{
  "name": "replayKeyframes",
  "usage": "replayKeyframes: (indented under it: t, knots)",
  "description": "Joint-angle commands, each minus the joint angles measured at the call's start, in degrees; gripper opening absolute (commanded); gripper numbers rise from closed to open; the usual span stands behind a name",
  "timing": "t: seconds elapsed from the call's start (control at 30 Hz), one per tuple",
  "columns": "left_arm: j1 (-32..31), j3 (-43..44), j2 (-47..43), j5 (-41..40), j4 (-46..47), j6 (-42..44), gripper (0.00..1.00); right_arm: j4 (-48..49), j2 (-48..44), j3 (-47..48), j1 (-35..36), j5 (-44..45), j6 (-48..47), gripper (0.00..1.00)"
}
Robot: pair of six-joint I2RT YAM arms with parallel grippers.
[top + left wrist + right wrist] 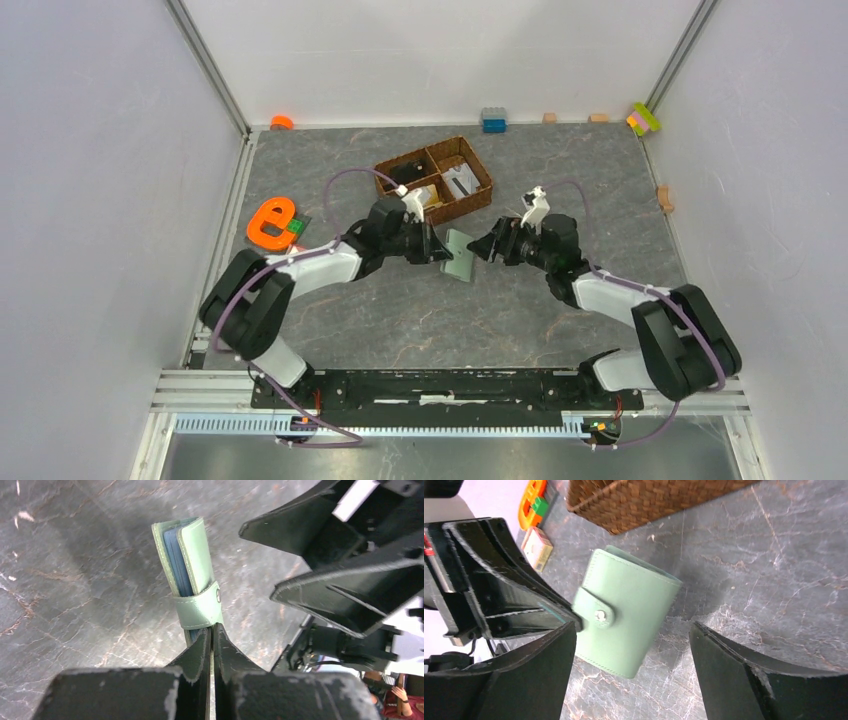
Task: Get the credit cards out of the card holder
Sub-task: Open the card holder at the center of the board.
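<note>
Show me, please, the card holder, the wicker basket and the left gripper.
card holder (639, 605): right wrist view, green front face.
wicker basket (649, 502): right wrist view, woven wall.
left gripper (211, 632): left wrist view, between fingertips.

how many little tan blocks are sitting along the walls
3. One tan block sits at the back wall, right of the blue block; a second further right; a third by the right wall. Others may be hidden.

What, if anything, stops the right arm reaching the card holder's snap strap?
Likely nothing: yes. The left gripper holds the card holder up by one edge, strap facing the open right gripper, nothing between, though left fingers crowd it.
</note>
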Motion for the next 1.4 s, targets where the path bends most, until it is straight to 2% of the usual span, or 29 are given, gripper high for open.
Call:
replayKeyframes:
  t: [0.0,0.1,0.27,0.43,0.57,0.77,0.97,1.03,1.13,1.2,1.37]
  knots:
    - [1.30,-5.29,-8.73,4.30,17.16,-5.10,0.02,7.24,-5.49,-2.70,-1.33,0.00,1.16,0.90]
    - [1.86,-8.74,-13.70,3.45,21.50,-5.41,0.02,11.46,-9.65,-6.03,-1.99,1.61,2.84,0.98]
    - [1.99,-13.19,-19.94,3.11,27.42,-5.80,0.04,27.52,-15.63,-13.22,-2.07,0.40,6.79,0.98]
    - [1.92,-17.10,-22.65,6.04,37.61,-8.67,0.07,42.50,-12.86,-15.49,-2.07,-5.59,13.78,0.94]
    - [1.84,-17.61,-22.99,8.26,40.86,-9.77,0.07,51.61,-9.01,-15.47,-2.09,-9.11,18.98,0.89]
    - [1.50,-18.38,-22.02,11.20,47.05,-12.24,0.06,51.37,-8.15,-14.65,-1.48,-9.88,19.23,0.87]
    - [0.81,-18.02,-21.42,12.15,47.75,-12.25,0.06,49.80,-7.54,-12.84,0.07,-11.31,17.97,0.84]
    - [0.21,-17.74,-21.06,12.45,47.94,-12.12,0.06,50.40,-7.29,-12.81,0.30,-11.28,17.99,0.81]
    - [-0.29,-17.30,-20.87,12.16,46.82,-11.43,0.06,51.32,-7.12,-12.93,0.54,-11.43,18.05,0.71]
    - [-0.29,-17.26,-20.95,11.80,46.05,-11.04,0.06,51.98,-7.19,-12.98,0.57,-11.50,18.10,0.61]
    - [-0.36,-16.98,-21.30,9.70,42.67,-9.49,0.06,53.51,-7.49,-13.23,0.61,-11.66,18.40,0.29]
